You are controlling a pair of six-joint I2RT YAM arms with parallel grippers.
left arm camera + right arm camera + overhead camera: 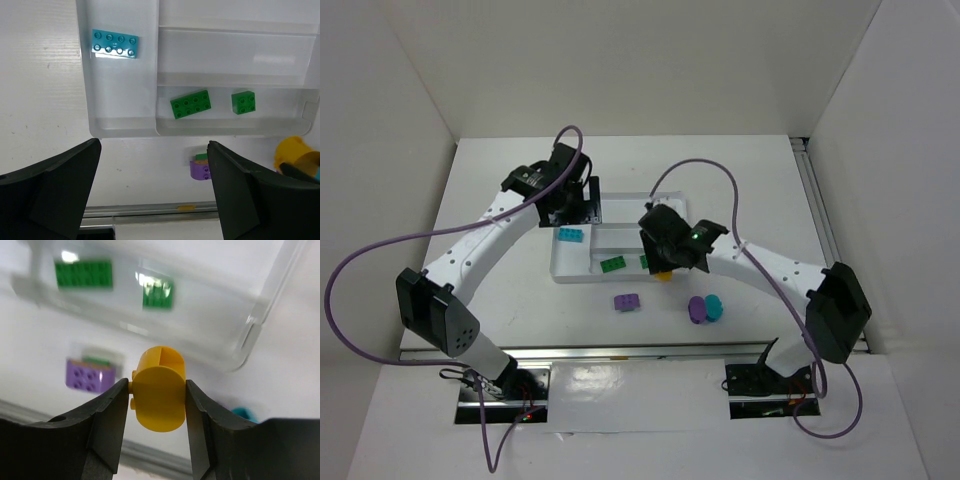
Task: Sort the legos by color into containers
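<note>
2 teal legos (115,43), 2 purple legos (627,301), 2 green legos (190,104), 1 yellow lego (159,390), 1 tray (556,262)

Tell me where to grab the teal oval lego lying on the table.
Come from straight above and pinch the teal oval by its near and far ends. The purple oval looks pressed against its left side, so a finger probably would not fit between them.

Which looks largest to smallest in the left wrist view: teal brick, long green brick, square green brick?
1. teal brick, slightly the longest.
2. long green brick, close behind the teal one.
3. square green brick, clearly smallest.
All three lie in the tray, so nearness hardly skews this.
</note>
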